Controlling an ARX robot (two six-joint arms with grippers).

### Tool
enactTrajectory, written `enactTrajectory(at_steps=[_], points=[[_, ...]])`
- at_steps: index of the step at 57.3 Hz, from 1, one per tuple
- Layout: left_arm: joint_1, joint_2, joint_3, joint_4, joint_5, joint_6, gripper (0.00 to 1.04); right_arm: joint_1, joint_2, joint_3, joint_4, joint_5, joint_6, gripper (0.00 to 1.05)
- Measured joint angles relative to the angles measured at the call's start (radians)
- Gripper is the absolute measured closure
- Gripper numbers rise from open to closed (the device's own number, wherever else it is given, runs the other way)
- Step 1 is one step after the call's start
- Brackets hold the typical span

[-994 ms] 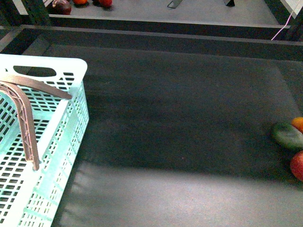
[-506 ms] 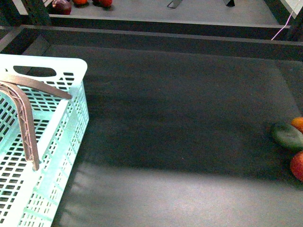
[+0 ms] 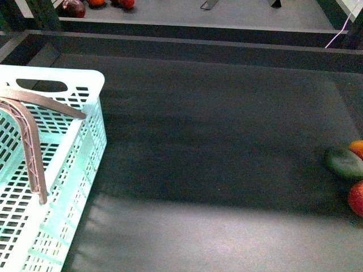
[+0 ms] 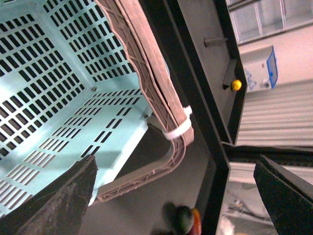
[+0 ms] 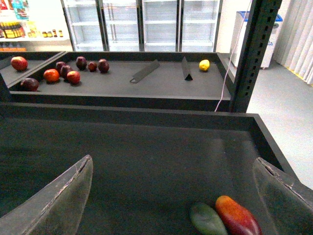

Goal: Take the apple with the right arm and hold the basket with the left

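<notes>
The apple (image 3: 357,198), red, lies at the table's right edge, cut off by the front view's border. In the right wrist view a long fruit shows as a red body with an orange end, beside a dark-green fruit (image 5: 208,219). It lies below and ahead of my open right gripper (image 5: 171,196), which holds nothing. The mint-green slotted basket (image 3: 62,164) stands at the left with its brown handle (image 3: 31,141) swung up. My open left gripper (image 4: 176,200) hovers over the basket's wall (image 4: 54,98) and brown handle (image 4: 161,103), touching neither. Neither arm shows in the front view.
The flat green fruit (image 3: 345,163) and the long fruit (image 3: 357,148) lie just beyond the apple. A raised rim (image 3: 187,42) bounds the dark table at the back. Behind it a shelf holds several red fruits (image 5: 54,73) and a yellow one (image 5: 204,64). A dark post (image 5: 249,54) stands at the right.
</notes>
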Motion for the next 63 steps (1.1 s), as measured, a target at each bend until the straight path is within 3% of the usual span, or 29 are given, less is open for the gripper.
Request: enactTrajectory(at_steps=[11, 21, 52, 63], points=[[0.048, 0.339, 0.089, 0.229, 0.006, -0.163, 0.07, 0.000, 0.000, 0.000, 0.000, 0.000, 0.000, 0.09], [0.053, 0.534, 0.170, 0.327, -0.006, -0.224, 0.07, 0.000, 0.000, 0.000, 0.000, 0.000, 0.000, 0.09], [0.019, 0.814, 0.378, 0.322, -0.094, -0.254, 0.08, 0.000, 0.000, 0.000, 0.000, 0.000, 0.000, 0.09], [0.003, 0.844, 0.388, 0.290, -0.121, -0.252, 0.50, 0.000, 0.000, 0.000, 0.000, 0.000, 0.000, 0.09]])
